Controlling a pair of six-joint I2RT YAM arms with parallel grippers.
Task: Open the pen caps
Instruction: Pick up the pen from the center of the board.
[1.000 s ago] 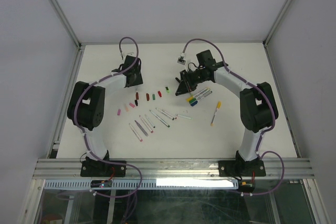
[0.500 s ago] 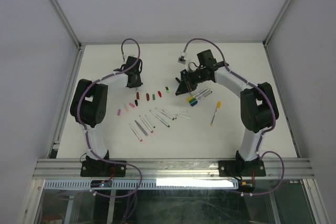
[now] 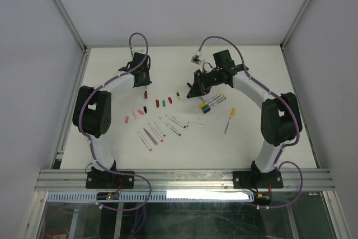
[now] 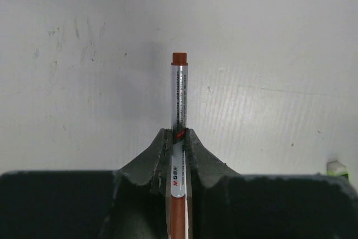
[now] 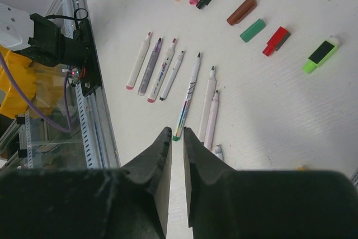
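The left gripper (image 4: pixel 178 134) is clamped on a grey-barrelled pen (image 4: pixel 179 99). The pen runs straight out between the fingers and well past their tips, over the white table (image 4: pixel 268 37). Its far tip is red-brown, and a longer red-brown section sits back between the fingers. The barrel reads "M&G" near the grip; the finer print farther along is too small to read.

The right gripper (image 5: pixel 177 134) hangs with its fingers a narrow slit apart and nothing between them. Just beyond its tips, uncapped pens (image 5: pixel 168 74) lie in a loose row with their nibs pointing away. Farther out is a line of loose caps (image 5: pixel 253 30): pink, peach, black, brown, green, red and lime.
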